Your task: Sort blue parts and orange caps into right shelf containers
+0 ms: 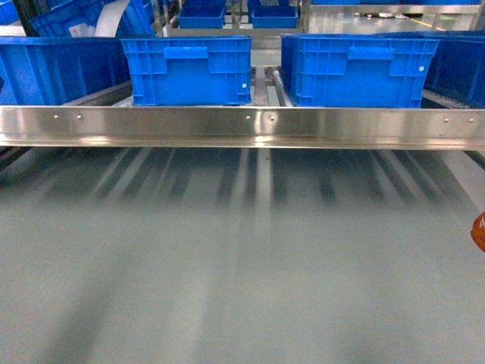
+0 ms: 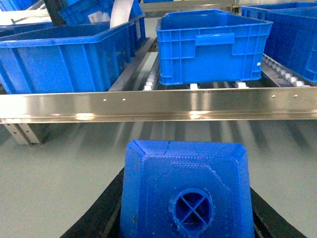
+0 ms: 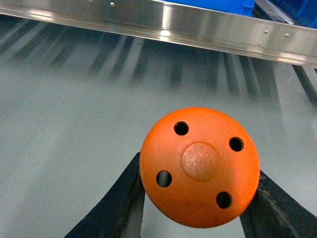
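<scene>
Blue part (image 2: 184, 191) sits clamped in the left hand (image 2: 184, 218); right hand (image 3: 198, 208) grips an orange cap (image 3: 199, 167).

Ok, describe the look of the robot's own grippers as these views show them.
Little shows. In each wrist view only two fingers appear: the left gripper has black fingers slanting in from the lower corners, and the right gripper has black fingers that look matte, with slightly rough edges. No cables, markings or arm links are visible. The head view shows neither arm.
</scene>
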